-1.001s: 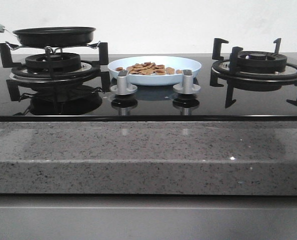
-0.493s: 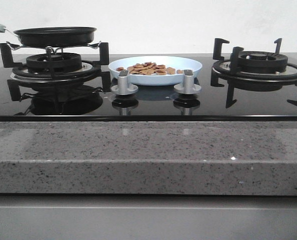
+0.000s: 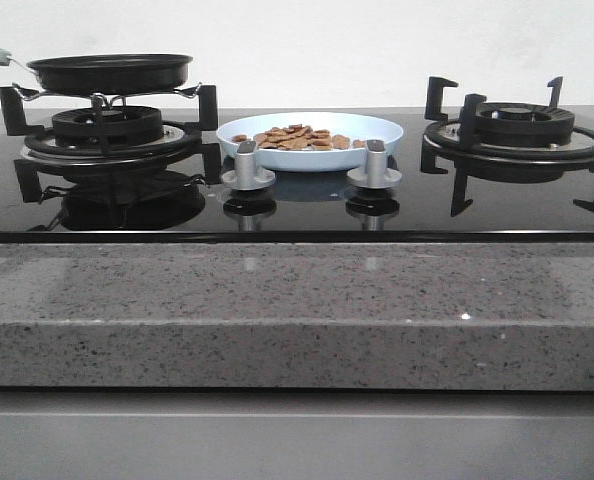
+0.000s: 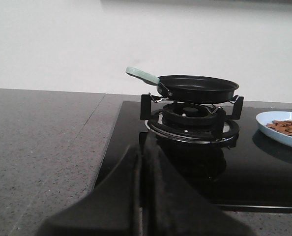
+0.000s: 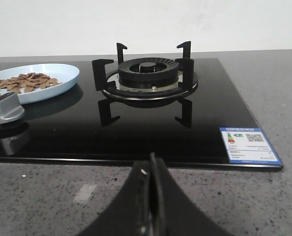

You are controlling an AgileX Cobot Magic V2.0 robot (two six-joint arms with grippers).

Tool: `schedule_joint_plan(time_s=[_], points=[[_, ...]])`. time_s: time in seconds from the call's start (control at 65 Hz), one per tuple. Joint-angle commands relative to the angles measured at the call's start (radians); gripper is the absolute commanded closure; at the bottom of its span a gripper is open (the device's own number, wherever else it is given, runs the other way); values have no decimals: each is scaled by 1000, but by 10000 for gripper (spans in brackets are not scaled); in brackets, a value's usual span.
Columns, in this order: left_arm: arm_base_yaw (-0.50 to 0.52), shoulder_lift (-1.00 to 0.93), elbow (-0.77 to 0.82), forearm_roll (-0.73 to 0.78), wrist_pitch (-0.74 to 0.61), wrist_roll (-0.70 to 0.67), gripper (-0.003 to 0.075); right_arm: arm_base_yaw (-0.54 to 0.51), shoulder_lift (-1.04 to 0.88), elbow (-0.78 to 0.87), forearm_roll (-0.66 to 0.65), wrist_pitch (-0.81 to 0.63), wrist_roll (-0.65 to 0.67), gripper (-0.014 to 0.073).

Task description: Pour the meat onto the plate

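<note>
Sitting heaped in the plate (image 3: 382,127), the meat (image 3: 295,137) lies at three o'clock from the pan (image 3: 110,70), while both the left gripper (image 4: 142,162) and right gripper (image 5: 151,172) are pressed closed, holding nothing.

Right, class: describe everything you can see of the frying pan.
The frying pan is black, round and shallow, with a low sloping wall and a pale green handle fixed by a metal neck. It sits level on the black grate of the left burner, touching only the grate prongs. No meat shows in it from these low angles, though its floor is hidden. Neither gripper touches it.
</note>
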Motion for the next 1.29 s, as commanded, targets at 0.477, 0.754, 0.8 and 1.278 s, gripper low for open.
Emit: schedule_joint_plan(time_s=[0.477,0.754,0.8,1.278], points=[[-4,-16,7,-1,-85,-4,741,-95,-16,-4,-217,-176,248,664],[-4,-16,7,-1,-85,-4,741,-95,-16,-4,-266,-182,256,664],[-4,-16,7,-1,-85,-4,741,-95,-16,-4,-266,-183,256,664],[-4,-16,7,-1,-85,-4,741,-95,-16,-4,-266,-185,256,664]])
